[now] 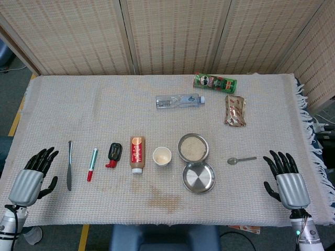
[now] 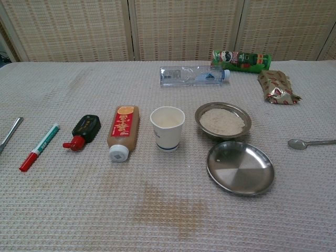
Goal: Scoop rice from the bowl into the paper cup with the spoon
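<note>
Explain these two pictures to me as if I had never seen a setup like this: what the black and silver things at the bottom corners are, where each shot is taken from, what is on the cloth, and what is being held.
Those are the robot's two mechanical hands, the left hand and the right hand. Both hover open above the cloth and hold nothing. The head view looks down from above; the chest view sits lower and closer, and shows no hands.

On the table lie, left to right, a knife, a marker, a small black and red item, a brown bottle, the paper cup, the bowl of rice, an empty steel plate and the spoon. Farther back are a water bottle, a green can and a snack packet.
</note>
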